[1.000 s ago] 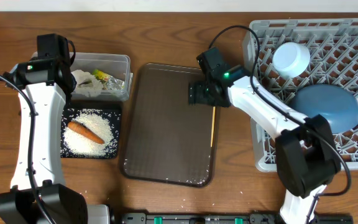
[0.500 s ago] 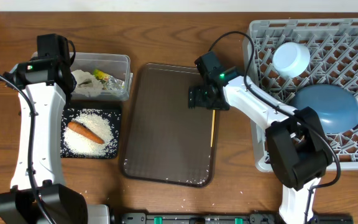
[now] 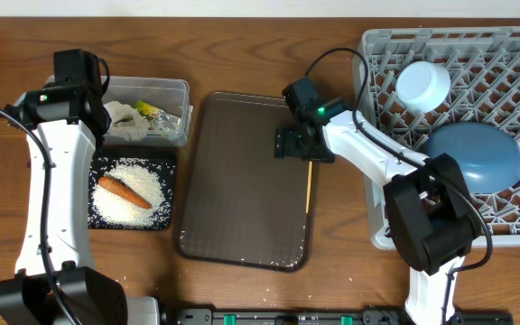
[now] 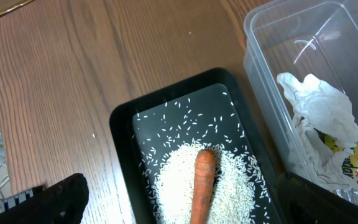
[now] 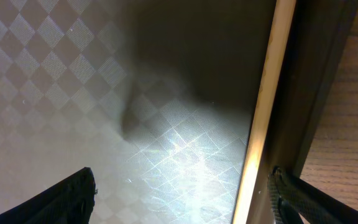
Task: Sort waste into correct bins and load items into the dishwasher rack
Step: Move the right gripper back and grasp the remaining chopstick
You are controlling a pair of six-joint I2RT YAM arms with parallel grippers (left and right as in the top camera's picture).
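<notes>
1. Over the last second my right arm has shifted only slightly. Its forearm stands a bit steeper now, and the right gripper (image 3: 302,144) has stayed over the right edge of the brown tray (image 3: 242,181). The left arm, the waste and the chopstick (image 3: 310,185) have not moved.
2. The right fingers are spread wide and hold nothing. In the wrist view the chopstick lies between them, just beside the finger (image 5: 309,199) on the rim side.
3. The left gripper (image 4: 182,190) also stands wide and empty above the black tray (image 3: 171,190).
4. The chopstick is a thin, pale wooden stick lying straight along the brown tray's right rim. I cannot tell whether it is one stick or two.
5. The right wrist view shows the tray's checkered surface and the stick's grain, while overhead shows only a thin line.
6. The left wrist view shows the carrot (image 4: 202,183) lying on the rice (image 4: 173,180), with stray grains around it. It also shows the wrappers (image 4: 319,106) and the packet (image 4: 353,162) inside the tub (image 4: 272,37).
7. Only overhead shows the rack (image 3: 377,212) at the right, which holds a white cup (image 3: 422,84) and the blue plate (image 3: 474,155).
</notes>
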